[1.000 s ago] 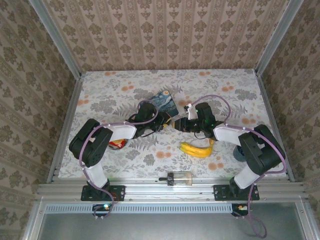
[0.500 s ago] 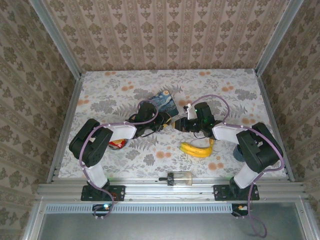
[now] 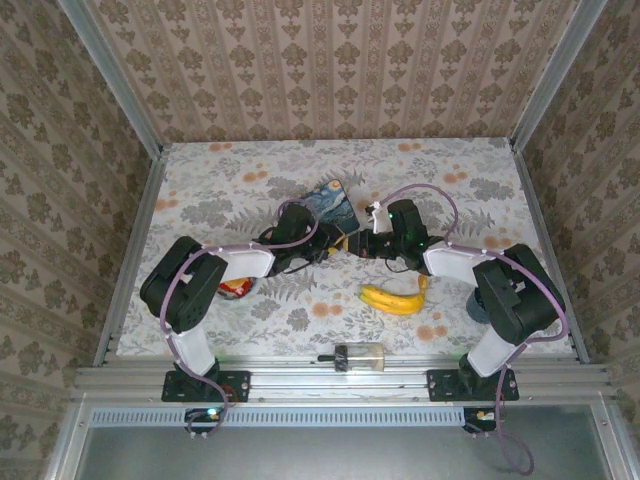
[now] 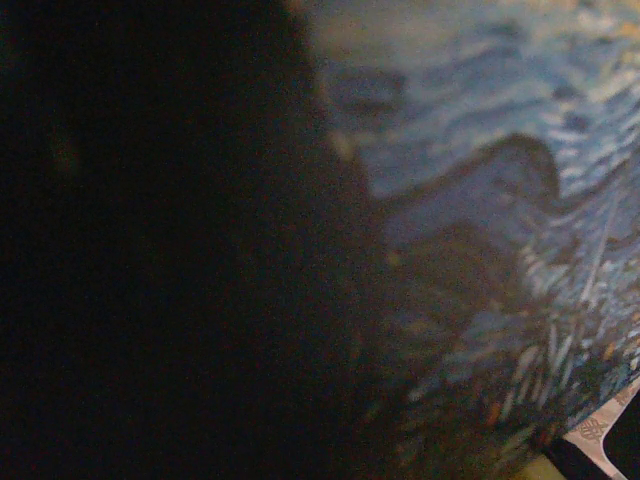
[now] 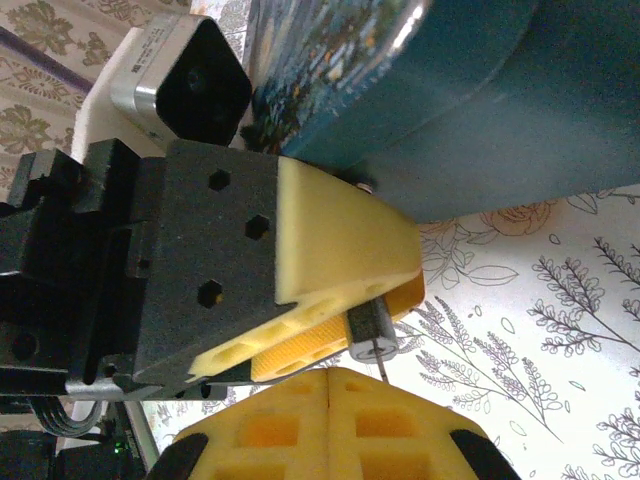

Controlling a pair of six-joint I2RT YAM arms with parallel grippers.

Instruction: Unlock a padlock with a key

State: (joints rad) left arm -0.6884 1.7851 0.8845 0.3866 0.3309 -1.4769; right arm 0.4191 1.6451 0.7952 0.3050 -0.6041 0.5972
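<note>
Two end effectors meet over the tabletop's middle, the padlock between them.
Top view: left end effector (image 3: 333, 246) and right end effector (image 3: 358, 243) touch beside a blue tin (image 3: 330, 200). Left wrist: blurred painted tin surface. Right wrist: yellow ribbed fingers (image 5: 340, 230) of the left clamp the tiny dark padlock (image 5: 372, 328); the right is clenched, apparently on a thin key (image 5: 381, 368). The padlock is probably hard, light and slippery; grip its body.

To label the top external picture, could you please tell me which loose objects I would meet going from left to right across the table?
red and yellow packet → blue painted tin box → banana
</note>
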